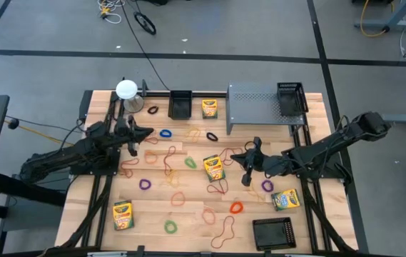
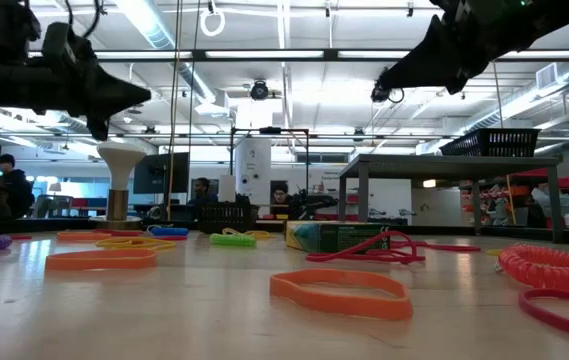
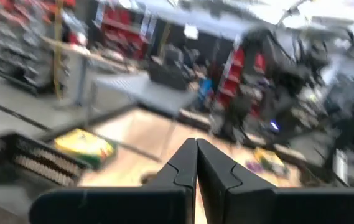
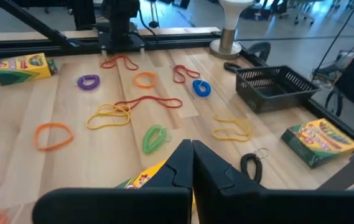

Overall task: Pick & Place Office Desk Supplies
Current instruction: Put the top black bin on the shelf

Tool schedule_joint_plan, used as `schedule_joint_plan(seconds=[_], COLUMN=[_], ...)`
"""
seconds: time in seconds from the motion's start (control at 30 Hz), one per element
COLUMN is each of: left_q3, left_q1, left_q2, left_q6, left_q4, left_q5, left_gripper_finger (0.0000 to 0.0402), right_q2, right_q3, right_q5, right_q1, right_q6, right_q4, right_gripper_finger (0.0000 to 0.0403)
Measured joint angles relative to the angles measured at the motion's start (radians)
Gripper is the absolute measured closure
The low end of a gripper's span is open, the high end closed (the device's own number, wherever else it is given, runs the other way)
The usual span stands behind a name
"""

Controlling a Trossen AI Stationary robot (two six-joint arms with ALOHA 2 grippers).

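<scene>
Across the tabletop's middle, rubber bands (image 1: 176, 198) and crayon boxes (image 1: 214, 168) lie loose while left gripper (image 1: 134, 139) and right gripper (image 1: 246, 161) hover empty, fingers together; nothing is picked yet, so either must open and descend.

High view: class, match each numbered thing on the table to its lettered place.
Things:
1. white round-topped object
2. small black tray
3. black wire basket
4. dark flat rectangular object

Places:
a. on top of the grey shelf
b. the table's top left corner in the picture
c. at the picture's top edge of the table, just left of a crayon box
d. at the picture's bottom edge of the table, right of the middle

Pairs: 1-b, 2-c, 3-a, 4-d.
</scene>
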Motion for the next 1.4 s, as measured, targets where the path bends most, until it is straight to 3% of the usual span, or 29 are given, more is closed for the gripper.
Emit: schedule_joint_plan(seconds=[0.1, 0.3, 0.63, 0.8, 0.93, 1.1, 1.4], left_q3=[0.0, 0.049, 0.215, 0.323, 0.418, 0.534, 0.767], left_q1=[-0.019, -0.079, -0.123, -0.123, -0.123, -0.123, -0.123], left_q2=[0.094, 0.291, 0.533, 0.651, 0.779, 0.951, 1.201], left_q6=[0.005, 0.05, 0.126, 0.133, 0.127, 0.2, 0.345], left_q4=[0.006, 0.034, 0.124, 0.022, -0.09, -0.162, -0.397], left_q5=[0.003, -0.103, -0.103, -0.095, -0.168, -0.235, -0.212], left_gripper_finger=[0.039, 0.039, 0.039, 0.039, 0.038, 0.0344, 0.0273], right_q2=[0.0, 0.0, 0.0, 0.0, 0.0, 0.0, 0.0], right_q3=[0.0, 0.0, 0.0, 0.0, 0.0, 0.0, 0.0], right_q5=[0.0, 0.001, 0.0, -0.001, -0.001, -0.002, -0.002], right_q1=[-0.01, -0.018, -0.017, -0.017, -0.017, -0.017, -0.017], right_q6=[-0.012, -0.015, -0.064, -0.064, -0.064, -0.064, -0.064], right_q4=[0.005, 0.0, -0.001, -0.002, -0.004, -0.006, -0.007], right_gripper_finger=[0.0401, 0.04, 0.038, 0.037, 0.0369, 0.0369, 0.0369])
